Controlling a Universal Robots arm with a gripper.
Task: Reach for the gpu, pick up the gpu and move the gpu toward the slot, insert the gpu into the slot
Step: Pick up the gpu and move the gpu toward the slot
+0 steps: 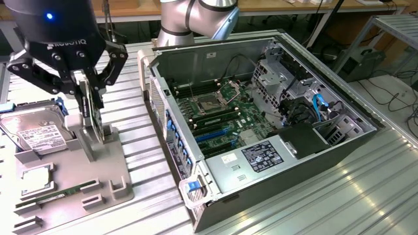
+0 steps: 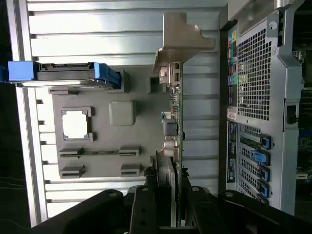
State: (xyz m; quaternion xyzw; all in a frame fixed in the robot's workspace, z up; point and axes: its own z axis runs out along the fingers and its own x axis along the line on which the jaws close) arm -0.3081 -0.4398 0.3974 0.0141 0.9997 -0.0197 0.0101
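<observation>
The gpu (image 1: 93,115) stands on edge over the upright post of the grey holder tray (image 1: 114,188) at the exterior view's left. My gripper (image 1: 90,90) comes down on it from above, its two black fingers pressed against the card's flat sides, shut on it. In the wrist view the gpu (image 2: 176,122) shows edge-on with its silver bracket (image 2: 183,41) at the far end, and my gripper (image 2: 170,197) clamps its near end. The blue slot (image 1: 210,134) lies on the green motherboard inside the open computer case (image 1: 339,142), well apart from the card.
On the tray lie a silver hard drive (image 1: 36,129) in a blue frame, a square chip (image 1: 36,178) and a green memory stick (image 1: 62,193). The case's rear panel (image 2: 253,83) stands close beside the tray. Ribbed metal tabletop (image 1: 353,196) surrounds both.
</observation>
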